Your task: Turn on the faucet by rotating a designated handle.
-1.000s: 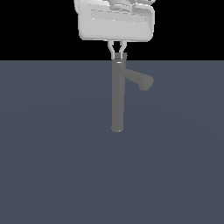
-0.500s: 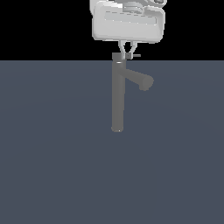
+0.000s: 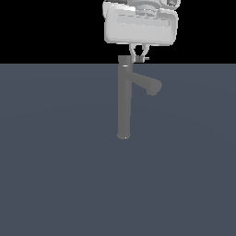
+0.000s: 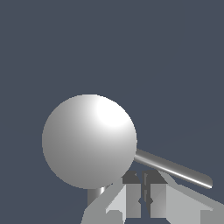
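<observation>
The faucet (image 3: 123, 99) is a tall dark-grey column with a thick angled spout (image 3: 148, 85) pointing toward the exterior view's right. In the wrist view its round cap (image 4: 89, 141) shows from above. The handle (image 4: 174, 168), a thin light-grey rod (image 3: 144, 59), sticks out sideways from the cap. My gripper (image 3: 139, 56) hangs just above the faucet's top, to the right of the cap in the exterior view. Its fingers (image 4: 133, 199) are shut with only a thin slit between them and nothing held. The fingertips sit right beside the rod near its root; I cannot tell if they touch it.
A flat dark blue-grey surface (image 3: 60, 175) spreads around the faucet's base. The white gripper body (image 3: 140, 25) fills the top of the exterior view above the faucet.
My gripper has shifted toward the exterior view's right, from above the column to beside the cap. The handle rod now shows sticking out on that side.
</observation>
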Action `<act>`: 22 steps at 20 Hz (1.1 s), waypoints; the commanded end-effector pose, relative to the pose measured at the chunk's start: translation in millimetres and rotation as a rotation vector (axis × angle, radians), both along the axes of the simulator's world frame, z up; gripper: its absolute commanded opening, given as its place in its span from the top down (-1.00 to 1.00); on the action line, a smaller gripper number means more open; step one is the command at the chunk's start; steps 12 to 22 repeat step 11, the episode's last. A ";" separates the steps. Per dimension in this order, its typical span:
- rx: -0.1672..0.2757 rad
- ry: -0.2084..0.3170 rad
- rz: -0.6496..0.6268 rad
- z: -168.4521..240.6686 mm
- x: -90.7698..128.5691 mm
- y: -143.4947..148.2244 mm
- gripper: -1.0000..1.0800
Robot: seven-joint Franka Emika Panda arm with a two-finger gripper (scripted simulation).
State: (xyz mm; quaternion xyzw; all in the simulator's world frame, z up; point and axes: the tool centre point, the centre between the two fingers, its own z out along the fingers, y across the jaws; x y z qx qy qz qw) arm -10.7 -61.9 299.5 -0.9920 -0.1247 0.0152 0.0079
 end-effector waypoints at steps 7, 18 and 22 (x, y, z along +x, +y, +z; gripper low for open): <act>-0.010 -0.028 -0.016 0.9 36.1 -12.9 1.00; -0.012 -0.031 -0.023 1.3 45.2 -17.9 1.00; -0.012 -0.031 -0.023 1.3 45.2 -17.9 1.00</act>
